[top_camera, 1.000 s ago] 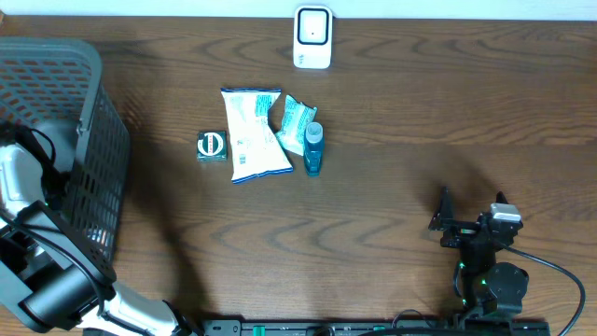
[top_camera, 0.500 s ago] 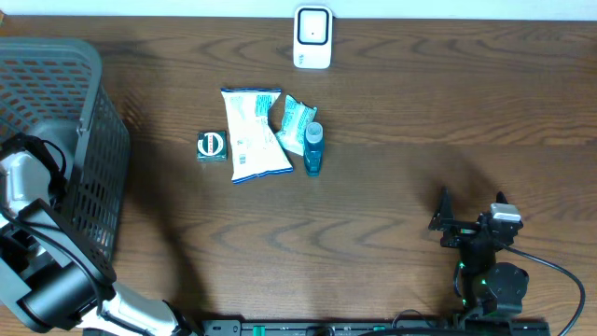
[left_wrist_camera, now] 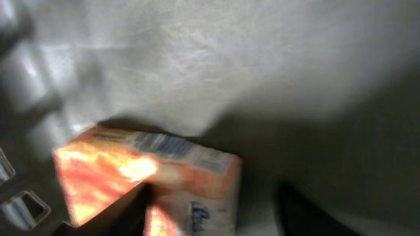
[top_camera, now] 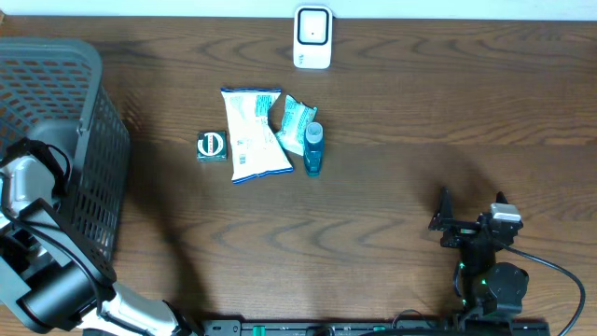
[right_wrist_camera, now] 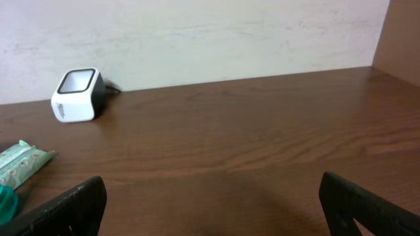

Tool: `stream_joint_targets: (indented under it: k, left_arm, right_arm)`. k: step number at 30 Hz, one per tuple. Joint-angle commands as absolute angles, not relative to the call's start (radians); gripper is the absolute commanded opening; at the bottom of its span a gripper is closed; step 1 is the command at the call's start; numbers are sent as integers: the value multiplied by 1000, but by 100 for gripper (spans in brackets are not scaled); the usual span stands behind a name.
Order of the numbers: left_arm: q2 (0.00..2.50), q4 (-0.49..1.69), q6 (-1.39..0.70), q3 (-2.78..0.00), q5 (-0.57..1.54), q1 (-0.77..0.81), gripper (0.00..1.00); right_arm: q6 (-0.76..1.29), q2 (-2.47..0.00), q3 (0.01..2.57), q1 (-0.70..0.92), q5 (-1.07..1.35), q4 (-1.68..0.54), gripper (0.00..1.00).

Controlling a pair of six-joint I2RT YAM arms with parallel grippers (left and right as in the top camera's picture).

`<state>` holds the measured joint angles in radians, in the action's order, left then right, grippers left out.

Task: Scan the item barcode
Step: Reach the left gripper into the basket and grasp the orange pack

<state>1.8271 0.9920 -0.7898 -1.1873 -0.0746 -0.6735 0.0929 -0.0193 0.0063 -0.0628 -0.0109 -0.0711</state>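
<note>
Straddling the orange box (left_wrist_camera: 164,174) with the left claw (left_wrist_camera: 210,213) down inside the basket (top_camera: 93,112), jaws standing partway open, box just ahead and between them; not managing to tell whether gripping yet. Risking a slip off the box's corner, or hiding the blurred barcode (left_wrist_camera: 157,141) under a finger. Facing the basket wall, then snack pouches (top_camera: 254,135) and bottle (top_camera: 313,149), with the scanner (top_camera: 312,37) well off to that claw's right. Showing the right claw (right_wrist_camera: 210,210) wide open, empty, raised over the counter (right_wrist_camera: 230,151)

Basket (top_camera: 93,65) far left on table (top_camera: 420,121), box (left_wrist_camera: 151,177) inside. Scanner (top_camera: 312,37) at back edge. Mid-table row, left to right: tin (top_camera: 212,146), pouch (top_camera: 254,133), packet (top_camera: 297,119), bottle (top_camera: 313,149) against packet.
</note>
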Motion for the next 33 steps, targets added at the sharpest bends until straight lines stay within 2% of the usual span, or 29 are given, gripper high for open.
stream_joint_targets:
  k: [1,3,4,5,16,33]
  left_arm:
    - [1837,982,-791,-1167,-60,-671,43]
    - [1837,982,-791,-1167,-60,-671,26]
    - [1837,982,-791,-1167,-60,-671,13]
    - [1837,982,-791,-1167,-59,-671,7]
    - [1729,989,-735,-1259,23,-672,7]
    - [1073,764,-735,-1333,-31,-670,8]
  right_arm:
    - [81,-18,6,-58,-4,-77,99]
    - [81,-18,6,-58,-4,-77,99]
    - [81,-18,6,-58,-4,-77,99]
    - [81,-18,6,-58,-5,-77,99]
    - [81,-18,6,-58,-5,-77,99]
    - [81,-18,6,-58,-4,-77,99]
